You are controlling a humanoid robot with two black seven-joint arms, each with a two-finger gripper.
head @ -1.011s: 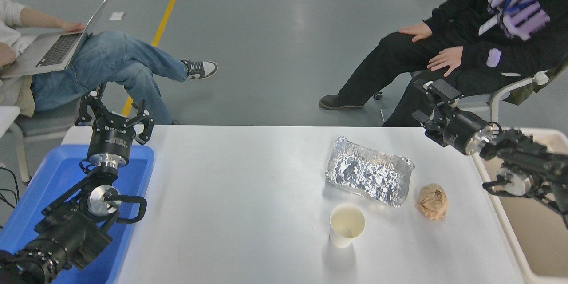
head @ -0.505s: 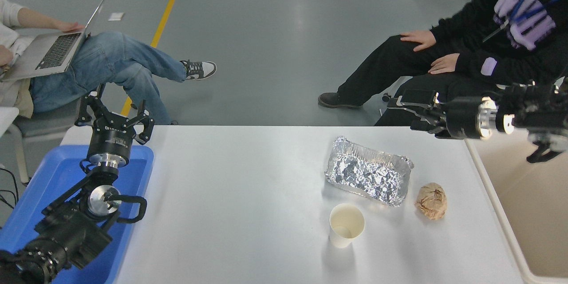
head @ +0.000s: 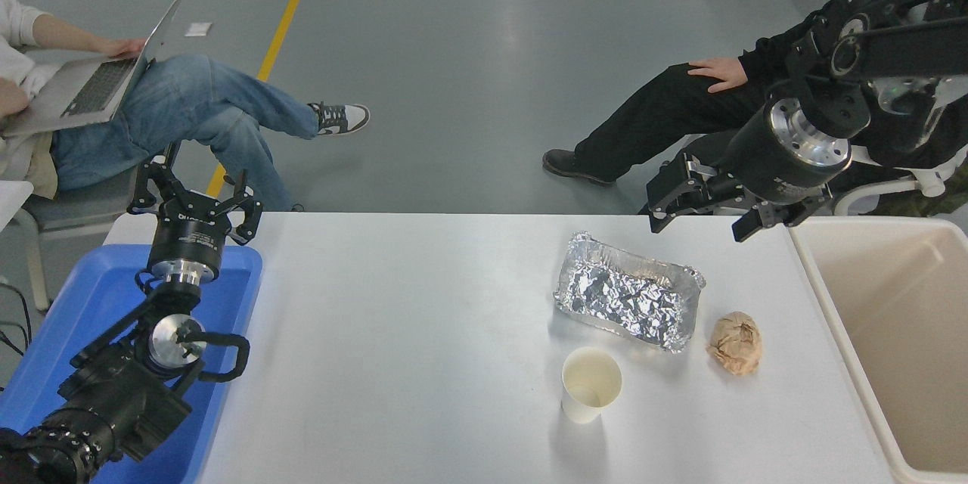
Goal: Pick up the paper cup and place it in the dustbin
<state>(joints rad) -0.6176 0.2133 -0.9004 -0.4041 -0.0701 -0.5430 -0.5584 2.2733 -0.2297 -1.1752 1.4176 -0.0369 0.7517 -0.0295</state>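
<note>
While the cup [head: 591, 383] stands upright on the table [head: 423, 333], mouth open to the camera, nothing touches it. Take the cup as the landmark: just beyond it, toward the far edge, lies the foil tray [head: 629, 292], crinkled and set at a slant, its near corner close to the cup but not touching; to the right of the cup and slightly farther back sits a crumpled brown paper ball [head: 735, 343], just beside the tray's right end. Well to the right of the cup, past the table's edge, is the dustbin [head: 832, 310] — beige, thick-rimmed, only partly in view, nothing showing on the part of its floor that can be seen. Far beyond the cup and up to its right hangs the right gripper [head: 699, 221], above the table's far edge and beyond the foil tray, its fingers spread apart and clasping nothing; the arm behind it runs up to the upper right corner. Well to the left of the cup, over the far end of a blue tray [head: 68, 333] at the table's left side, the left gripper [head: 195, 200] is parked — its fingers stand apart too, with nothing between them. Beyond the table, far behind the cup, two people sit: one at the left with a laptop [head: 98, 72] on the lap, one at the right in black, a hand [head: 718, 74] resting on a knee.
</note>
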